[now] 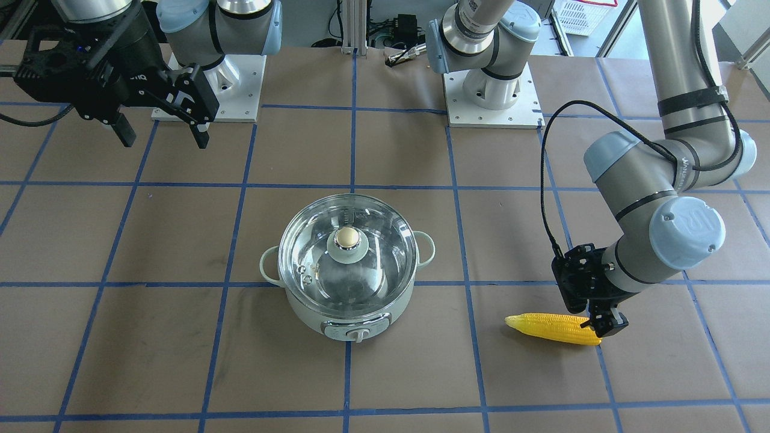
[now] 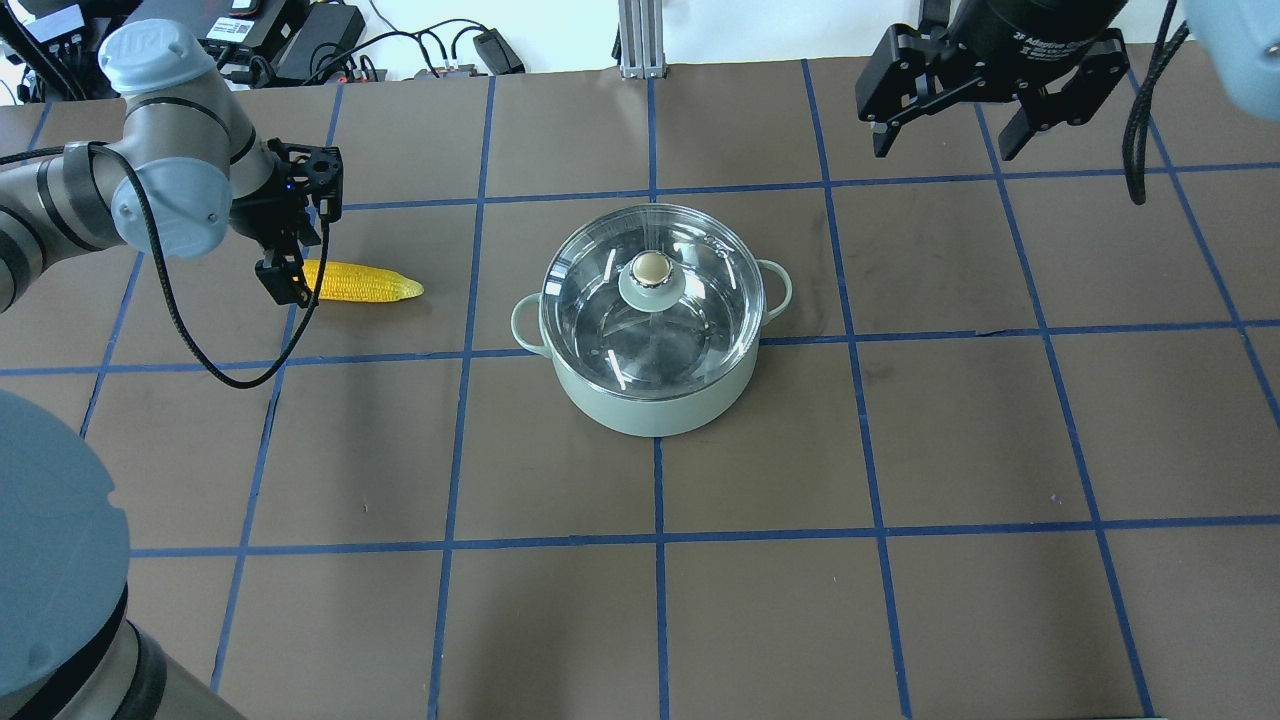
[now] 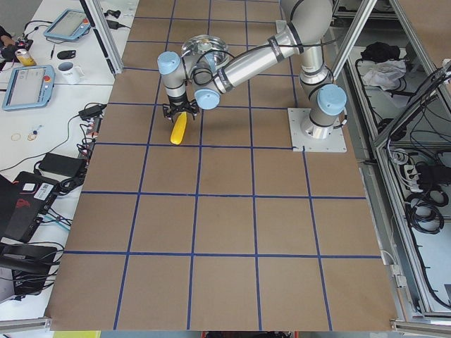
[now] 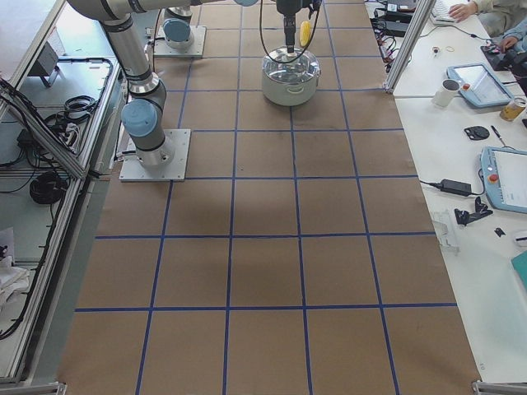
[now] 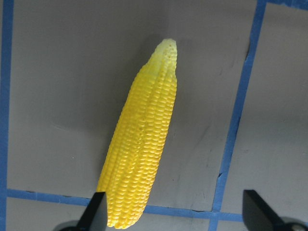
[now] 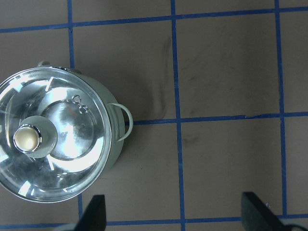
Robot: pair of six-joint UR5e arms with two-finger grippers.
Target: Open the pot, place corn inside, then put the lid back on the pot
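Bright yellow corn (image 5: 143, 142), tapered pale tip

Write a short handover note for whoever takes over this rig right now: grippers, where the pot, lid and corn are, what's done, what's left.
Left gripper: open, low at the thick end of the corn, nothing gripped.
Right gripper: open, empty, raised well away from the pot.
Corn: lying on the table, on the robot's left of the pot.
Lid: seated on the pot.
Done: no step finished yet.
Left: lift the lid, put the corn in, put the lid back.
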